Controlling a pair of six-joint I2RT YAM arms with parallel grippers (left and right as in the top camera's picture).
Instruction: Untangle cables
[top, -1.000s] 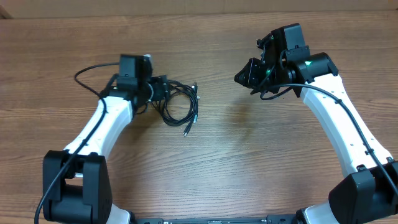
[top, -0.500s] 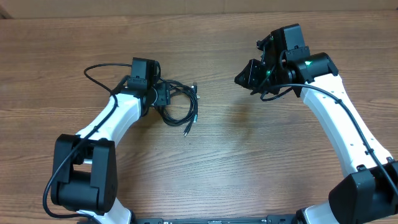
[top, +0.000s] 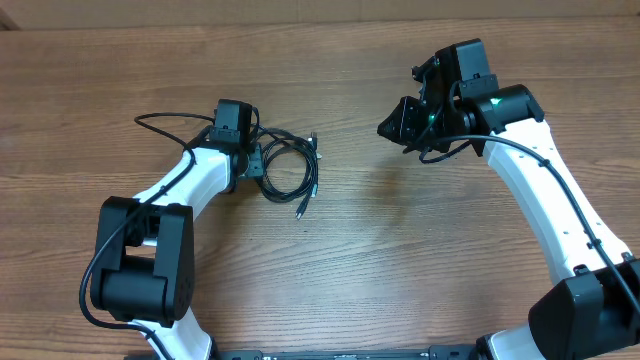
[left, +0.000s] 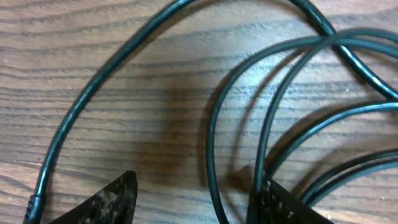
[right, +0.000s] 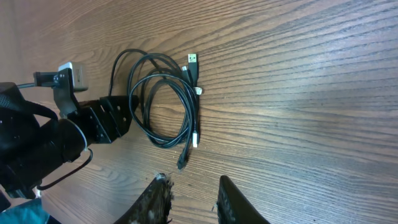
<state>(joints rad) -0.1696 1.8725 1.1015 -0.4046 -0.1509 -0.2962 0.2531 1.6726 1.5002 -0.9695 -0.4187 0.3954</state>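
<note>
The wooden table (top: 330, 260) is carrying the whole job. The cables (top: 314, 170) are lying on it left of centre as a loose, flat coil of thin black cord, with several loops overlapping.

The left gripper (left: 196, 185) is sitting low at the coil's left edge. Its jaws are standing apart and straddling some strands, and nothing is clamped. The right gripper (right: 193, 182) is hovering well apart to the right, parted and empty.

The cord is likely handling as light, limp and smooth. It is probably sliding through a slack pinch, and a pull on one loop is probably dragging the whole coil with it.

The silver-tipped plug (right: 193, 60) and the dark end plug (right: 181, 163) are lying free at the coil's right side. A firm hold just behind a plug appears the soundest grip.
</note>
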